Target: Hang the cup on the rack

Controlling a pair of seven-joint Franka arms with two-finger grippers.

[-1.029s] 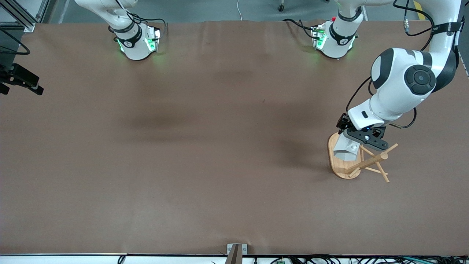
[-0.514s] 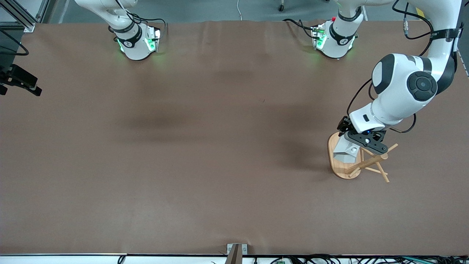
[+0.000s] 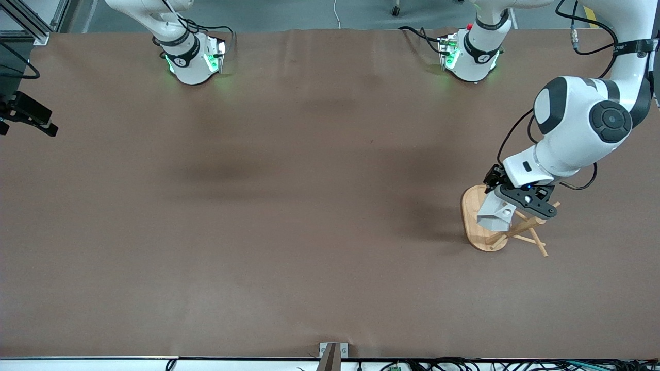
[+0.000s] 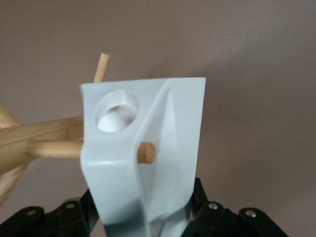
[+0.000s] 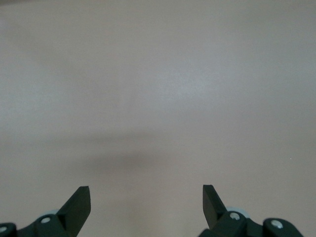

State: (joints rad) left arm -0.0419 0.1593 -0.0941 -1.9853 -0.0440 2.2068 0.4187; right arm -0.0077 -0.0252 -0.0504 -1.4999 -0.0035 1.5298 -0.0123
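My left gripper (image 3: 511, 204) is shut on the white faceted cup (image 3: 495, 216) and holds it over the oval base of the bamboo rack (image 3: 472, 226). In the left wrist view my left gripper (image 4: 145, 219) clamps the cup (image 4: 173, 133) from below. The cup's handle block with its round hole (image 4: 116, 111) faces the camera. One rack peg (image 4: 54, 148) runs from the post (image 4: 15, 145) under the handle block, and its tip (image 4: 146, 152) shows beside the cup's body. My right gripper (image 5: 146, 197) is open and empty, waiting over bare table at the right arm's end (image 3: 28, 114).
Other slanted pegs (image 3: 539, 247) stick out from the rack's post toward the front camera and the left arm's end. Another peg (image 4: 101, 66) rises past the cup's rim. Brown table cover (image 3: 289, 206) all round.
My left gripper has carried the cup a short way toward the rack's post, over its base. The right arm has barely moved.
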